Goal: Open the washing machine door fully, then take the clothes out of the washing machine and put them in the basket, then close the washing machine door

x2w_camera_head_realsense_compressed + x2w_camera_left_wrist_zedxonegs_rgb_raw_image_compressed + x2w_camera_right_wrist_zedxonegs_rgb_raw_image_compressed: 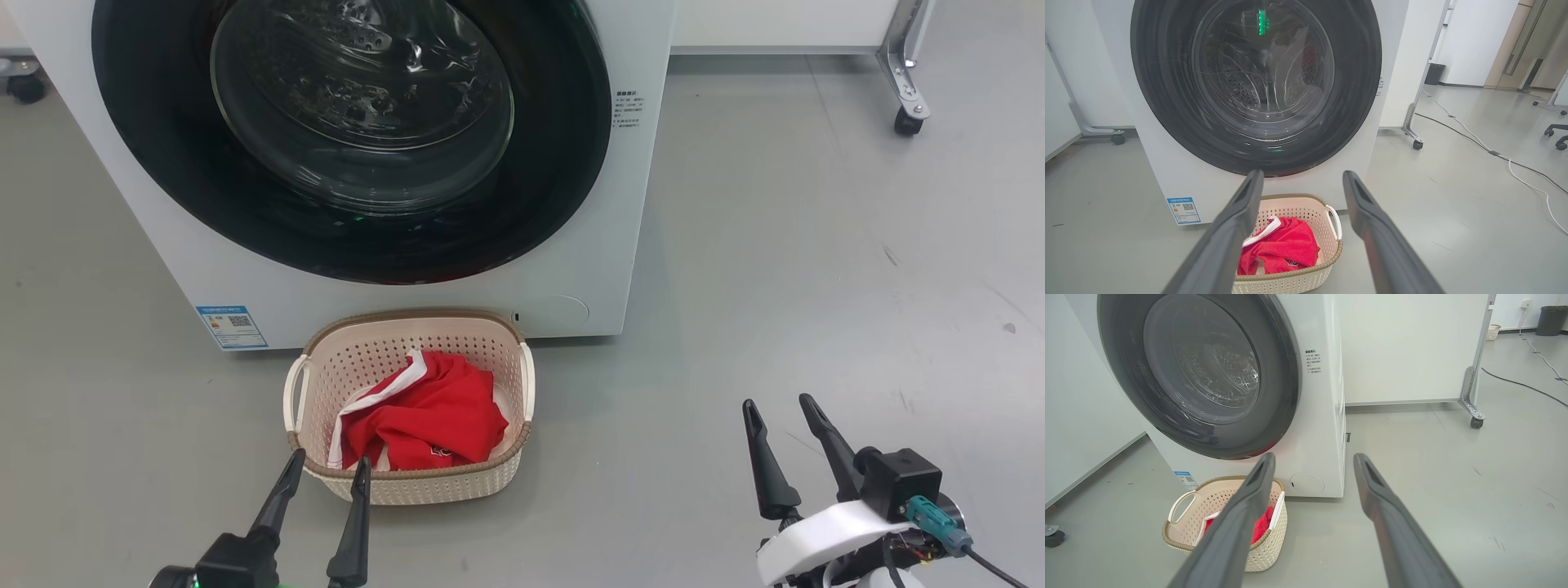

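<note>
- Red clothes lie in the basket, just before the washing machine, its door shut.
- They look soft and light; a bunched fold seems the best hold.
- Nearby, the left hand and right hand gape wide, empty.

On my right wrist camera the right gripper has its fingers spread wide apart. The washing machine door sits flush against the washing machine. Just in front, on the grey floor, stands the basket, red clothes inside, partly hidden behind one finger
</note>
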### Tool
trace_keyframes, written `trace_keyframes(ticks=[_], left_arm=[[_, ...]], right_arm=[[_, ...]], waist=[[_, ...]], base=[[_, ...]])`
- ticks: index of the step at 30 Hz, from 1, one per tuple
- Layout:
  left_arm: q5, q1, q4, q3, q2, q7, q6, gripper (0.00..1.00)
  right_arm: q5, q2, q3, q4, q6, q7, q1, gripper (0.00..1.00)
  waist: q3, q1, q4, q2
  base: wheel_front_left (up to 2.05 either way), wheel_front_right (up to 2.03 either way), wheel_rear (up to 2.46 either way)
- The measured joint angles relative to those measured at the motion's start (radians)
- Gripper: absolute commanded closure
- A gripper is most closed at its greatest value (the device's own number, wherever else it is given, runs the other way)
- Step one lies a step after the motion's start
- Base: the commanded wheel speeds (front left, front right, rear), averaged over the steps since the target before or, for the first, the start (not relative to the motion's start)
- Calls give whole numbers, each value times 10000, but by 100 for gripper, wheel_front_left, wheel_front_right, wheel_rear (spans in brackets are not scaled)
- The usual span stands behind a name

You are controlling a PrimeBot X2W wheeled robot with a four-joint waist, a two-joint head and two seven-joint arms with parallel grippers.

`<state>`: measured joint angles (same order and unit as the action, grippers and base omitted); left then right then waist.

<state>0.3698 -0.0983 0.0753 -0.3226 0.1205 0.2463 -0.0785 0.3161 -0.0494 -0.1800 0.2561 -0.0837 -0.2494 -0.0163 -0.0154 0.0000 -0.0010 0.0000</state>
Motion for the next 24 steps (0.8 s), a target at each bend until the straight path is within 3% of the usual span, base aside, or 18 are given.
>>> trace_keyframes(ticks=[9, 10, 18, 24], left_arm=[[-4, -51, -140, 0, 38, -75, -54, 0], [-4, -52, -113, -6, 46, -73, -56, 100], [-2, -271, 761, -173, -163, -77, -54, 100], [518, -317, 731, -146, -180, -77, 23, 100]], right_arm=[[4, 6, 4, -107, 73, 0, -139, 0], [0, 10, 4, -86, 71, 2, -142, 100], [4, 167, -19, 748, 71, 36, -618, 100], [541, 174, 10, 708, 61, 94, -682, 100]], waist=[[-26, 0, -9, 0], [-29, 0, -12, 0], [-30, 0, -12, 0], [-24, 0, -11, 0]], base=[[0, 0, 0], [0, 0, 0], [0, 0, 0], [0, 0, 0]])
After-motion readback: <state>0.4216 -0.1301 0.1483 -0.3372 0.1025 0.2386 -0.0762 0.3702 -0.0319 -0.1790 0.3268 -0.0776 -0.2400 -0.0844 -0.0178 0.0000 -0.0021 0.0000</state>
